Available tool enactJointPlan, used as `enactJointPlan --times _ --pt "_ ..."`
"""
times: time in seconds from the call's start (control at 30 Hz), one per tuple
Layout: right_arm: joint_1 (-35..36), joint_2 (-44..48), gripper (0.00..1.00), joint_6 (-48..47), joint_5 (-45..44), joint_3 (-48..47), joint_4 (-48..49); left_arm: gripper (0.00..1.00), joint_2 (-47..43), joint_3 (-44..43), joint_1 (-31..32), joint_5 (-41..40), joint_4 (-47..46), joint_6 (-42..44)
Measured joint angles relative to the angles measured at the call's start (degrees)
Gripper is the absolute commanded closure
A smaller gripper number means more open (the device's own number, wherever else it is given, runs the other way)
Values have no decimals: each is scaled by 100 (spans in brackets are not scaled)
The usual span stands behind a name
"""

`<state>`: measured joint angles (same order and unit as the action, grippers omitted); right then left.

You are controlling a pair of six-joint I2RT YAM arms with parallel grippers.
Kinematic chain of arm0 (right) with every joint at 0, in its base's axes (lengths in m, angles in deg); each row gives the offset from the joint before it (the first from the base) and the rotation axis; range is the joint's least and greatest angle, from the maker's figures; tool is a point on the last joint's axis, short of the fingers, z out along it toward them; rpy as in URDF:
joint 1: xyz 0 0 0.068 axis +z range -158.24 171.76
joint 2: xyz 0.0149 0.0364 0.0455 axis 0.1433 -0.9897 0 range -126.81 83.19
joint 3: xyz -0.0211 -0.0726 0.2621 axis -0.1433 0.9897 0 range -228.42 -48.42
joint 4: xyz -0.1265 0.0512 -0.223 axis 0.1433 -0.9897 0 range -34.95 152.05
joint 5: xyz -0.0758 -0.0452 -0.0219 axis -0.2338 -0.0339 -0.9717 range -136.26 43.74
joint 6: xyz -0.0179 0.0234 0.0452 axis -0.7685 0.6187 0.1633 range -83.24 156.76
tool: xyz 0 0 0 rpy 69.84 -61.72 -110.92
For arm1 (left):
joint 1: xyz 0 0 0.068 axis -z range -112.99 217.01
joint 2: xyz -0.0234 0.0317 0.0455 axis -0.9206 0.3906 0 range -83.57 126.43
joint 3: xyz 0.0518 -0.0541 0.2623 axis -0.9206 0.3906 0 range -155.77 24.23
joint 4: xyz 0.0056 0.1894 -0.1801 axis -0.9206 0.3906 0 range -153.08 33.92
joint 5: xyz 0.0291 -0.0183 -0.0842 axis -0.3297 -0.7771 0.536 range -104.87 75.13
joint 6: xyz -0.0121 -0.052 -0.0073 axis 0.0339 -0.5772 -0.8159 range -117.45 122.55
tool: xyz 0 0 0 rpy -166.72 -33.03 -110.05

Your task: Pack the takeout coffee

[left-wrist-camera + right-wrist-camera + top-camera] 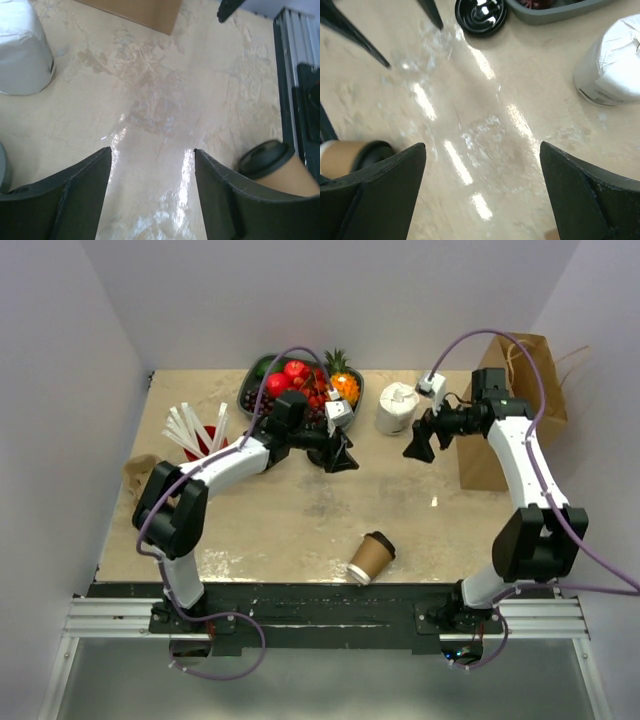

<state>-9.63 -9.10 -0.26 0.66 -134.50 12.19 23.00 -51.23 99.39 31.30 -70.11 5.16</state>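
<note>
The takeout coffee (372,557), a brown paper cup with a black lid, lies on its side near the table's front edge, lid end pointing back right. It shows at the lower right of the left wrist view (280,170) and at the lower left of the right wrist view (347,155). My left gripper (341,457) (152,150) hovers open over bare table near the middle back, well behind the cup. My right gripper (419,446) (482,145) is wide open beside it, also holding nothing. The brown paper bag (512,410) (140,12) stands at the right.
A grey tray of fruit (262,370) (555,12) sits at the back. A white wrapped roll (397,408) (22,50) (615,60) stands between tray and bag. A loose black lid (481,15) lies by the tray. A red cup with white straws (203,435) and a brown cup (140,472) carrier are on the left.
</note>
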Motion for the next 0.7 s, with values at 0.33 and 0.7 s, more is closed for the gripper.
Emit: enactJointPlan --times 0.33,0.7 --pt "1633 1937 1 -4616 -890 2249 -1871 28 -1810 1432 173 -525 1303 841" --pt "3462 2277 2 -6365 -1316 2739 -2592 29 -1690 1991 -487 -1670 966 -9"
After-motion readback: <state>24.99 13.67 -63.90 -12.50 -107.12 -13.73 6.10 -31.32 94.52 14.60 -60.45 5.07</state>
